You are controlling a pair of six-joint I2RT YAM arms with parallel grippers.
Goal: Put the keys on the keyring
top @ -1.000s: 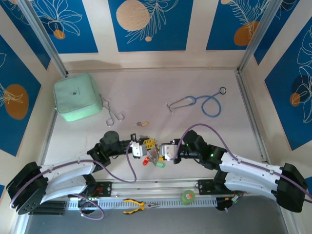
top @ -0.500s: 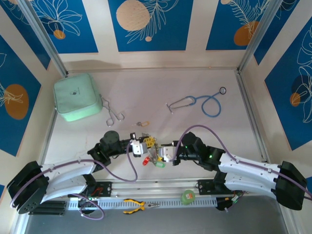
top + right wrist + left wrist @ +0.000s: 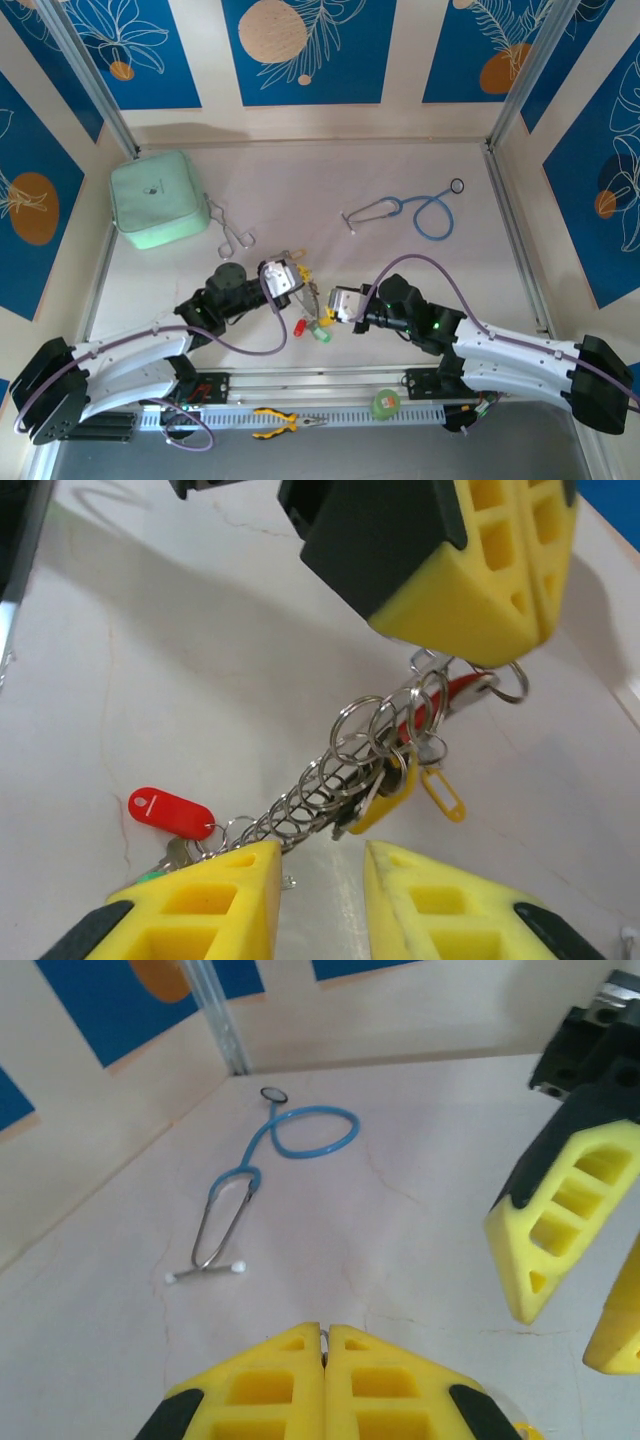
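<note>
The keyring (image 3: 330,780) is a string of silvery linked rings that hangs slanted from my left gripper (image 3: 303,278), which is shut on its upper end. A sliver of its wire shows between the pressed fingers (image 3: 290,1360) in the left wrist view. Keys (image 3: 385,792) with yellow tags hang midway along it. A red tag (image 3: 170,812) and a green one lie at its lower end on the table. My right gripper (image 3: 322,852) is open just below the rings, its left fingertip next to them with nothing between the jaws. From above, the keys (image 3: 312,325) lie between both grippers.
A blue stethoscope (image 3: 420,210) lies at the back right, metal forceps (image 3: 232,236) and a mint pouch (image 3: 155,198) at the back left. A loose small key (image 3: 292,253) lies behind the left gripper. Pliers (image 3: 285,422) and a green tape roll (image 3: 385,403) sit on the front rail.
My right gripper's jaws have spread apart and it has backed off slightly. My left gripper has moved away from the front edge, pulling the keyring's upper end with it.
</note>
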